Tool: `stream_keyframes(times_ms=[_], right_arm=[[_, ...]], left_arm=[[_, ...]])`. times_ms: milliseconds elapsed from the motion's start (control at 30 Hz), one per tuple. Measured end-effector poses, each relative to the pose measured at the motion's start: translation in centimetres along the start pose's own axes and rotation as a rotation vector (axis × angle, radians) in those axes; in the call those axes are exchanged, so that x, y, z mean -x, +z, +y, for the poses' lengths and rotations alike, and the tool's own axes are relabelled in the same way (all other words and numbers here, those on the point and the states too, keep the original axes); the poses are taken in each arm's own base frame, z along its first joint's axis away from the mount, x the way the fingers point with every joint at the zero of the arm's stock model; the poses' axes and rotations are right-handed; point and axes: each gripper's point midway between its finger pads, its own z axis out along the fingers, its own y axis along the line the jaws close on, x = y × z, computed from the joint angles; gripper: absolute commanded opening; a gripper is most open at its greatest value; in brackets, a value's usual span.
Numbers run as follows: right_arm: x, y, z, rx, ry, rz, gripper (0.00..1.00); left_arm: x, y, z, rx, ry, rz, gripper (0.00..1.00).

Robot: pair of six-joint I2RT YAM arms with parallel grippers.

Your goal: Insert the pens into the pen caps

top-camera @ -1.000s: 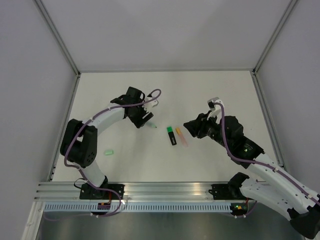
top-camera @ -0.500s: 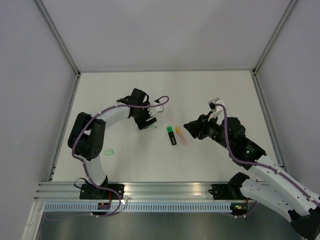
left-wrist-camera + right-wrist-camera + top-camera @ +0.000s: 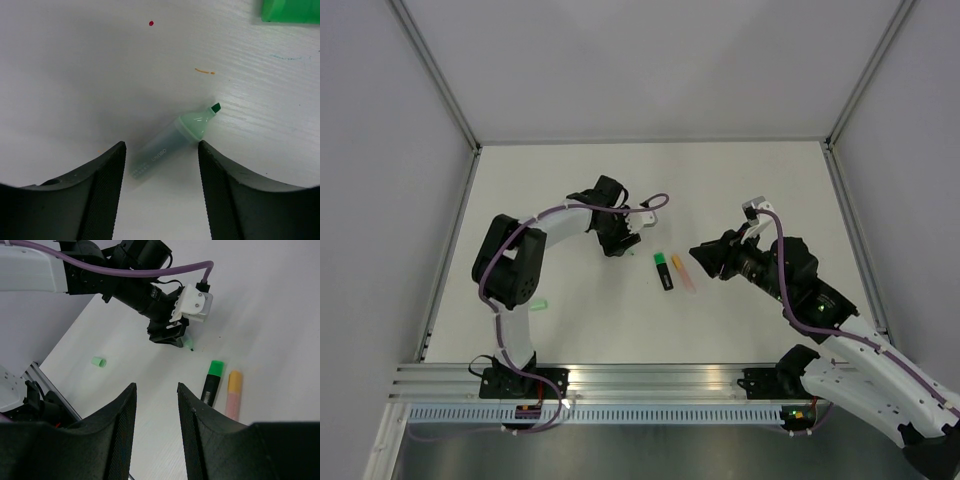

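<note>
The translucent pale green pen lies uncapped on the table, its dark green tip pointing up-right. My left gripper is open and hovers straddling it, without touching it. In the top view this gripper hides the pen. The pale green cap lies alone to the left; it also shows in the right wrist view. The black pen wears a bright green cap. The orange-pink pen beside it wears an orange cap. My right gripper is open and empty, just right of those two pens.
Small ink marks, one orange and one red, dot the white table. Grey walls enclose it on three sides, and a metal rail runs along the near edge.
My left gripper has moved right and now covers the pale green pen, which showed beside it a second ago. The right arm has barely moved.
</note>
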Motion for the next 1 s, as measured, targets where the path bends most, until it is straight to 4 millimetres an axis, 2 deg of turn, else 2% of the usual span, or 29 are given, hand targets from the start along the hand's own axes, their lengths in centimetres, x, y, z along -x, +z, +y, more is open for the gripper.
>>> stream_keyframes(times_ms=[33,67,467,800,1000], right_arm=[[0.0,0.0,0.0,0.002,0.000,0.000,0.45],[0.0,-0.1,0.1,0.005,0.000,-0.001,0.44],[0.1,-0.2,0.3,0.015,0.000,-0.002,0.45],[-0.2,0.0,0.2,0.015,0.001,0.007,0.45],[-1.2,0.5,-0.3,0.001,0.003,0.038,0.46]], left_arm=[[0.0,0.1,-0.1,-0.017,-0.003,0.012,0.55],[0.1,0.2,-0.1,-0.029,-0.006,0.021,0.53],[-0.5,0.0,-1.7,-0.102,-0.028,0.068,0.33],[-0.9,-0.2,-2.3,-0.093,-0.102,0.091,0.02],[-0.7,-0.3,-2.8,-0.105,-0.191,0.097,0.02]])
